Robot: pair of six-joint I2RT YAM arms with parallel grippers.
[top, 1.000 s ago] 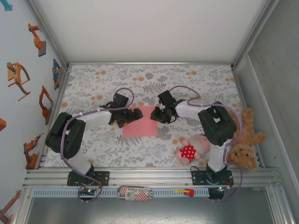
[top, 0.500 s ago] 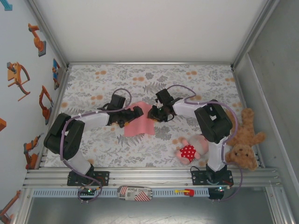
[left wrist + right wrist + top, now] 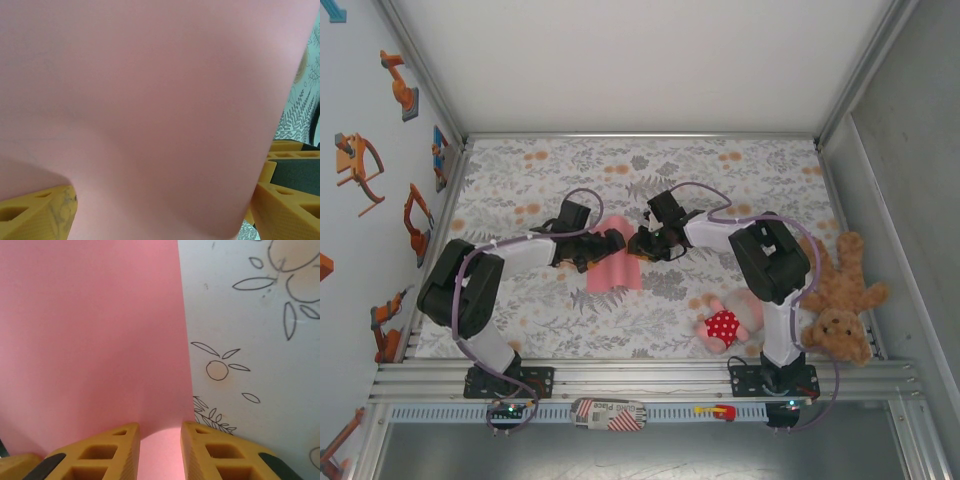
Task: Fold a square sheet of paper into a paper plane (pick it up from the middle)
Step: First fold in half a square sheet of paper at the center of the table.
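1. Floral-print bench (image 3: 520, 180) inside white walls. The square sheet of paper (image 3: 610, 272) sits mid-bench between the two arms, and its far part seems lifted.
2. Right pincer (image 3: 642, 243): nearly pressed together, with a hump of the sheet between its fingers (image 3: 95, 455). I judge it is pinching the sheet's right edge.
3. Left pincer (image 3: 613, 243): spread wide, fingers (image 3: 287, 207) well apart. The sheet drapes in front of them, ungripped.
4. Step in hand, as I judge it: first fold, right edge over to left. Carry the pinched edge low and square and meet the opposite edge exactly. Pin the sheet with the left pincer before release, since tugging may crumple the thin paper.
5. Views: overhead gives the layout and both arms converging. Right wrist gives the sheet's straight edge against the bench print. Left wrist gives its smooth curl, with no crease.
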